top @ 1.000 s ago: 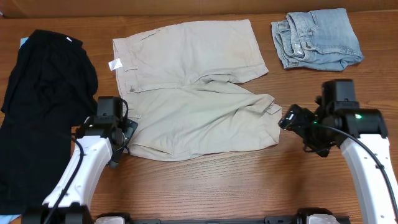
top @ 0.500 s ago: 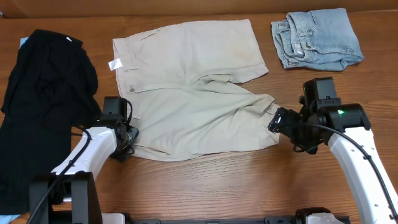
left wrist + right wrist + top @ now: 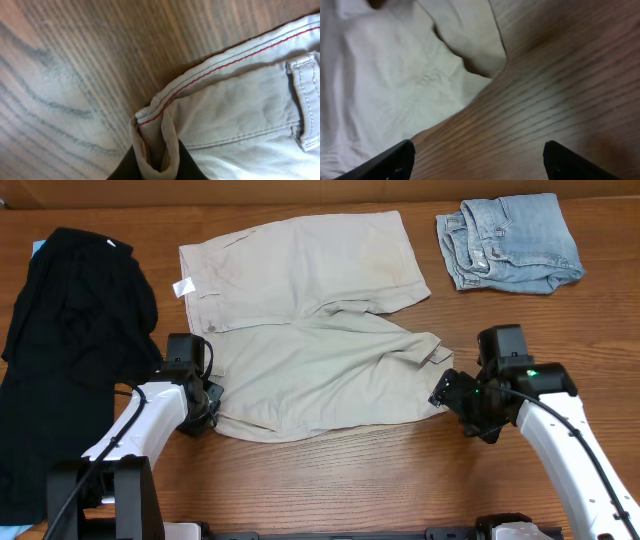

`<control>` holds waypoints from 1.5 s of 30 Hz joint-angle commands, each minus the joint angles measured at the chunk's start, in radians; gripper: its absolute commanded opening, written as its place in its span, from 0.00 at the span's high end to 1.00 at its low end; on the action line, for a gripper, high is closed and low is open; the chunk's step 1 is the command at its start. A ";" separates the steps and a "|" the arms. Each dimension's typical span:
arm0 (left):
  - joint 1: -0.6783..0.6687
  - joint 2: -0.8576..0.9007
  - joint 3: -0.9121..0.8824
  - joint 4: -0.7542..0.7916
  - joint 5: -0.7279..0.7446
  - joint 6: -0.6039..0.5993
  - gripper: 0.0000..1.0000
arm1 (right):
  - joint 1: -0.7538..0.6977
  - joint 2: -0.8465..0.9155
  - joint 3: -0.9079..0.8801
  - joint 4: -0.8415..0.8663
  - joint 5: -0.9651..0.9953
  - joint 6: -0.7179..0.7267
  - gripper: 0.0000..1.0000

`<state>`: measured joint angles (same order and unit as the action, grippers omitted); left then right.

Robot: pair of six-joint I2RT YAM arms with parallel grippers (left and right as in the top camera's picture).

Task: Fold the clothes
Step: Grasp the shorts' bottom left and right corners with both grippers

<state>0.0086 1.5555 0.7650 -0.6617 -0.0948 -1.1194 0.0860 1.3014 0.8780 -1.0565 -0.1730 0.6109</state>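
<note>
Where the desk [image 3: 330,480] met its left edge, a black garment [image 3: 70,350] was seen spread from the far left corner down toward the near edge.

Just right of it, the left gripper [image 3: 205,405] was noted low at the near left corner of the shorts [image 3: 310,330]. In the left wrist view that gripper [image 3: 157,162] was found clamped on the waistband corner [image 3: 150,125], with a fold of cream cloth pinched up between the two dark fingers [image 3: 187,162]. A red stitch line [image 3: 225,62] was seen along the waistband edge, and a belt loop [image 3: 305,95] to its right.

The shorts were recorded lying flat across the middle of the desk. The waist was turned to the left edge and the leg openings to the right. One leg lay toward the far edge, the other toward the near edge. A white label [image 3: 184,284] was noted at the far end of the waist.

The right gripper [image 3: 447,392] was placed just beside the hem of the nearer leg. From the right wrist view its fingers [image 3: 395,160] were seen held apart over bare wood, with the hem [image 3: 470,45] ahead of them and nothing gripped.

At the far right corner a light-blue denim piece [image 3: 510,242] was logged, bunched and well apart from the shorts.
</note>
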 commanded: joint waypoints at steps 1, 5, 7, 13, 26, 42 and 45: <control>0.004 0.027 -0.025 -0.048 0.017 0.021 0.95 | 0.006 0.003 -0.087 0.090 0.014 0.101 0.16; 0.004 0.027 -0.025 -0.048 0.018 0.024 0.96 | 0.006 0.003 -0.169 0.217 0.014 0.127 0.24; 0.004 0.027 -0.025 -0.049 0.018 0.024 0.96 | 0.006 0.003 -0.203 0.277 0.014 0.128 0.31; 0.004 0.027 -0.025 -0.052 0.018 0.024 0.96 | 0.010 0.003 -0.290 0.440 0.014 0.149 0.38; 0.004 0.027 -0.025 -0.067 0.018 0.024 0.96 | 0.048 0.092 -0.291 0.605 0.018 0.103 0.39; 0.004 0.027 -0.022 -0.036 -0.019 0.151 0.96 | 0.056 0.133 -0.210 0.459 0.057 0.030 0.68; 0.004 0.026 -0.015 -0.037 -0.016 0.198 0.96 | 0.056 0.152 -0.210 0.446 0.056 0.048 0.75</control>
<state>0.0086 1.5551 0.7704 -0.6910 -0.0940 -1.0176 0.1383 1.4357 0.6498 -0.6041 -0.1406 0.6518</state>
